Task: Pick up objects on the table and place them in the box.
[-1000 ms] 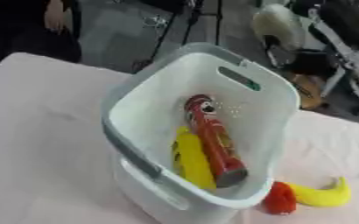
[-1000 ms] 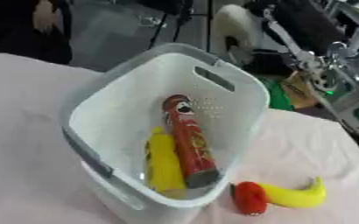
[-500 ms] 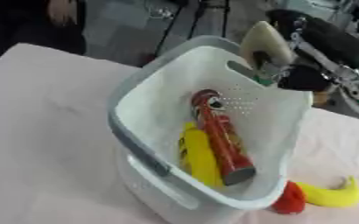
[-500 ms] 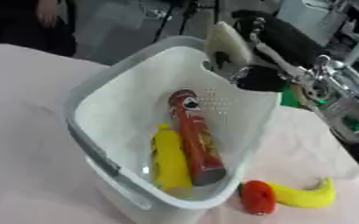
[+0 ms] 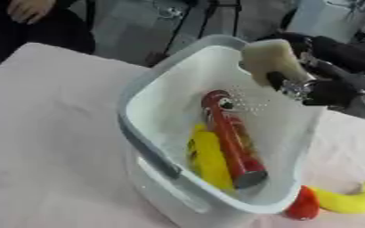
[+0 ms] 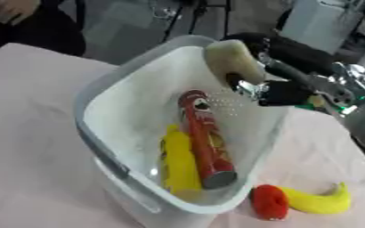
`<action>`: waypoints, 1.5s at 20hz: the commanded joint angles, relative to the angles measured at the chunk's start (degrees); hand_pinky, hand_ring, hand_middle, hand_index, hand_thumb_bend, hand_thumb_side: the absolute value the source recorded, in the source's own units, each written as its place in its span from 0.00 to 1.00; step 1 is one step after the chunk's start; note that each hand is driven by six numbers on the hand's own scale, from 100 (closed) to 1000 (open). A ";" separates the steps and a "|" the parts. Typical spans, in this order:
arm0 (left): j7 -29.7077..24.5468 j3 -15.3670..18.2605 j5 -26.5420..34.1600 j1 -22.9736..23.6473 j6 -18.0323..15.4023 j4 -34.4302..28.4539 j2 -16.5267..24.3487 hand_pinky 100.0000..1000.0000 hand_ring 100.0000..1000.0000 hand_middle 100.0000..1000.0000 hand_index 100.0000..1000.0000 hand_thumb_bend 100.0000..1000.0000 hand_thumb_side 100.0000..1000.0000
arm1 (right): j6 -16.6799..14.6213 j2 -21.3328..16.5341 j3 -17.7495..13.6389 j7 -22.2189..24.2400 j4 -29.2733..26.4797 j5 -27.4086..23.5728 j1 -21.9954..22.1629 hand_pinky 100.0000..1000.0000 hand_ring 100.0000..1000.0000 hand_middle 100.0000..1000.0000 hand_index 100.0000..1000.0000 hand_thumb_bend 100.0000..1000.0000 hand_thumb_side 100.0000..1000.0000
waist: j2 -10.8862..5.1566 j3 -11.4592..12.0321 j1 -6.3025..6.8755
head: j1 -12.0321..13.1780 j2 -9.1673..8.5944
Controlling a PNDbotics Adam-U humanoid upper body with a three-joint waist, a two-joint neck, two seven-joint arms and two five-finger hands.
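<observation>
The right hand (image 6: 283,91) reaches in from about two o'clock with a pale, cream-coloured lump (image 6: 231,61) (a sponge or a bread roll, I can't say which) caught in its curled fingers, held over the far rim of the white box (image 6: 119,162), presumably so it can drop straight in among what is there. Inside, a red can (image 6: 205,140) lies slanted along the bottom with a yellow bottle (image 6: 178,162) tucked against its nine o'clock side, both reclining because the box is too shallow to stand them up, I'd judge. Outside the box, at about five o'clock on the pinkish table (image 5: 45,133), a banana (image 6: 314,200) and a small red thing (image 6: 269,202) touch each other, not yet collected. The fingers blur into the dark arm behind, the box's near corner is cut off at the bottom, and the left hand shows nowhere
</observation>
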 commanded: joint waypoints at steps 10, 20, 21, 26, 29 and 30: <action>0.26 0.42 -0.23 -0.21 -0.22 -0.70 0.53 0.55 0.41 0.56 0.63 0.00 0.96 | -0.75 -1.62 -1.89 1.77 0.29 -1.93 -1.10 1.00 1.00 1.00 1.00 0.12 1.00 | -1.56 -0.53 0.58 | -0.83 -0.84; 0.25 0.48 -0.42 -0.06 -0.21 -0.70 0.43 0.55 0.41 0.56 0.63 0.00 0.96 | -2.73 -2.10 -0.85 11.73 0.49 -1.97 -0.34 1.00 1.00 1.00 1.00 0.32 1.00 | -1.81 -0.73 0.58 | -0.80 -0.49; 0.25 0.52 -0.45 -0.02 -0.25 -0.70 0.38 0.55 0.41 0.56 0.63 0.00 0.96 | -3.14 -2.13 -0.95 13.26 0.54 -2.11 -0.31 1.00 1.00 1.00 1.00 0.33 1.00 | -1.85 -0.71 0.58 | -0.87 -0.58; 0.54 0.74 -0.56 0.17 -0.43 -0.70 0.25 0.55 0.41 0.56 0.63 0.00 0.96 | -3.82 -2.20 -2.00 15.29 0.51 -2.35 -0.42 1.00 1.00 1.00 1.00 0.34 1.00 | -1.88 -0.87 0.58 | -0.96 -0.80; 0.72 0.80 -0.60 0.30 -0.54 -0.70 0.19 0.55 0.41 0.56 0.63 0.00 0.96 | -3.70 -2.39 -2.52 14.64 -0.10 -3.02 0.39 1.00 1.00 1.00 1.00 0.31 1.00 | -1.63 -1.42 0.58 | -1.04 -0.88; 0.80 0.82 -0.60 0.36 -0.57 -0.70 0.19 0.55 0.41 0.56 0.63 0.00 0.96 | -3.56 -2.49 -2.76 14.25 -0.44 -3.55 0.69 1.00 1.00 1.00 1.00 0.31 1.00 | -1.58 -1.53 0.58 | -1.08 -0.88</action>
